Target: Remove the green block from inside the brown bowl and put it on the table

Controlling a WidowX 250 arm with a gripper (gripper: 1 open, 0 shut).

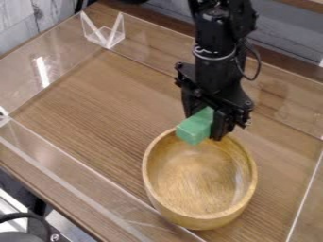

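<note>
- The gripper (206, 126) points straight down from the black arm (222, 38), with its jaws clamped on the green block (195, 127). No gap shows between the fingers and the block.
- The green block is off the bowl floor and held in the air. It hangs over the far-left part of the rim of the brown bowl (164, 194), roughly at the line where bowl gives way to tabletop.
- The block projects from the fingers toward the camera and slightly left. Its long axis appears tilted rather than level, lower end nearest the rim; the exact angle cannot be told from this single view.
- The inside of the bowl shows only bare wood grain; nothing else lies in it.
- Deciding relation: open surface of the table (113, 95) lies to the left of and beyond the gripper, while the bowl sits below and toward the camera. Judged from this, the release point must be carried leftward, away from the rim, before descent.
- Clearance between block and rim looks small. A lowering from the present spot would likely land the block on the rim or tip it back into the bowl.
- The clear plastic walls (51, 57) stand well apart from the gripper and pose no evident obstruction to a leftward move.
- Task status, as judged: extraction done, placement not yet done.
</note>
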